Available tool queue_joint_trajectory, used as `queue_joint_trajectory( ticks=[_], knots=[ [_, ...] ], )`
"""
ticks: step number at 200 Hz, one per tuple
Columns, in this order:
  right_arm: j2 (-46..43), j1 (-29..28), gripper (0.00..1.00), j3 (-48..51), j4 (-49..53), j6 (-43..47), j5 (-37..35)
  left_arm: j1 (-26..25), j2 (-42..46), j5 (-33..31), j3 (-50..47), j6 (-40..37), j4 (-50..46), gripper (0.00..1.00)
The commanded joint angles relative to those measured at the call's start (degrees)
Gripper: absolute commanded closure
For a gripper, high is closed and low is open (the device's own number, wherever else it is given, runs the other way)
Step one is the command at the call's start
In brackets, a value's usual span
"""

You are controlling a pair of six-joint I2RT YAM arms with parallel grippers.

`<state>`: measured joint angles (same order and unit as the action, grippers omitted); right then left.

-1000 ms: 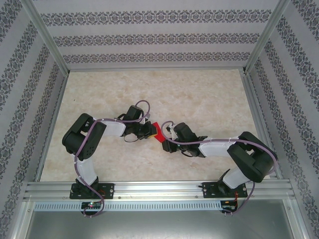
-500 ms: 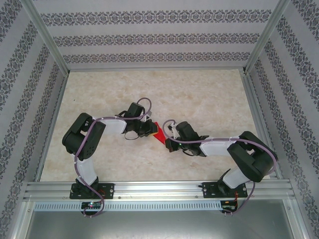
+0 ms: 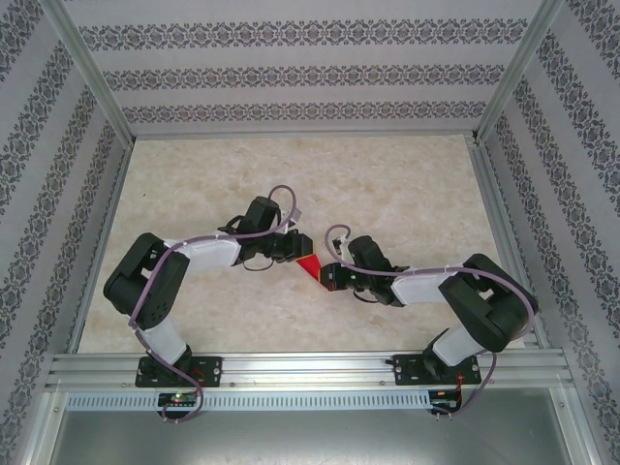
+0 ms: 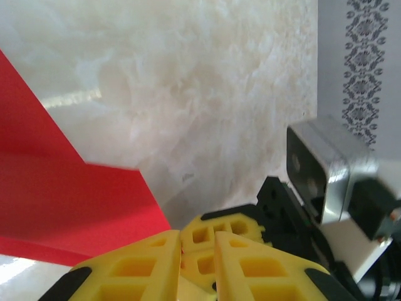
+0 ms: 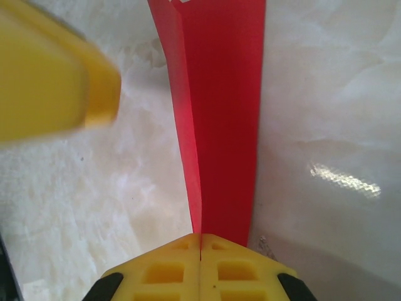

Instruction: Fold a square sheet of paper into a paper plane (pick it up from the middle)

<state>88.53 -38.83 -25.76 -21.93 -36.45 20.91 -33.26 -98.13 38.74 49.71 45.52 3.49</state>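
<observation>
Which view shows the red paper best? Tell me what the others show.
Right wrist view: the red paper runs up the frame as a long creased strip, pinched in the shut right pincer. Left wrist catches folded flaps at left; top external, a small red triangle between the arms.

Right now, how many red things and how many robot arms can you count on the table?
Red things: 1, the folded red paper
Robot arms: 2, the left arm and the right arm
Total: 3
</observation>
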Motion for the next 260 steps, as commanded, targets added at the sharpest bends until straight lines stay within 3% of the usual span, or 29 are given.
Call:
queue_joint_trajectory(
  ticks=[1, 190, 260],
  knots=[
    [2.2, 0.8, 1.0, 0.5, -3.5, -4.1, 1.6, -1.3, -0.3, 0.5, -2.0, 0.9, 4.3, 0.79],
    [8.3, 1.6, 0.97, -0.7, -1.6, -6.1, 4.0, -1.4, -6.6, -3.0, -2.3, 1.5, 3.5, 0.85],
    [7.8, 1.5, 0.88, -1.2, 0.3, -5.0, 4.4, -1.4, -7.3, -6.3, -1.8, 1.6, -0.2, 0.87]
  ],
)
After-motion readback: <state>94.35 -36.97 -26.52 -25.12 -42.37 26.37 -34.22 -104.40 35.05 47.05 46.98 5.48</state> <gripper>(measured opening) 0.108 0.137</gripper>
